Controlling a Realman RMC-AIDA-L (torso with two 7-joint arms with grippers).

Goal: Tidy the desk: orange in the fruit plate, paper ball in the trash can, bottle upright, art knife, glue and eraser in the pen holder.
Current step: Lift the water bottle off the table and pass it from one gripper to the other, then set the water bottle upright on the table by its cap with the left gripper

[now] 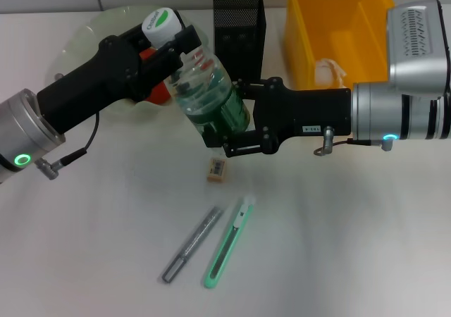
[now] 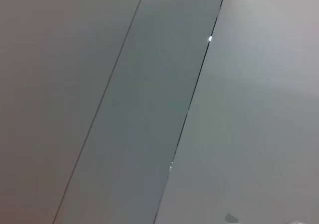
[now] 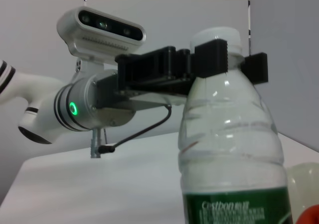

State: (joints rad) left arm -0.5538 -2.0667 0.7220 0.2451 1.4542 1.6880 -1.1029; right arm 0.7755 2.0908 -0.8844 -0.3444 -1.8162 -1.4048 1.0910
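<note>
White desk below, I see my left gripper (image 1: 176, 46) clamped on the bottle (image 1: 210, 95) neck and my right gripper (image 1: 236, 120) squeezing its body, bottle leaning left.

Clear glossy plastic bottle (image 1: 210, 91) with ribbed walls; black metal mesh holder (image 1: 239, 30); smooth yellow plastic bin (image 1: 331, 28); matt white desk (image 1: 106, 246); matt black grippers.

white table (image 1: 338, 246) bears eraser (image 1: 217, 169), glue stick (image 1: 192, 244), art knife (image 1: 230, 243).
</note>
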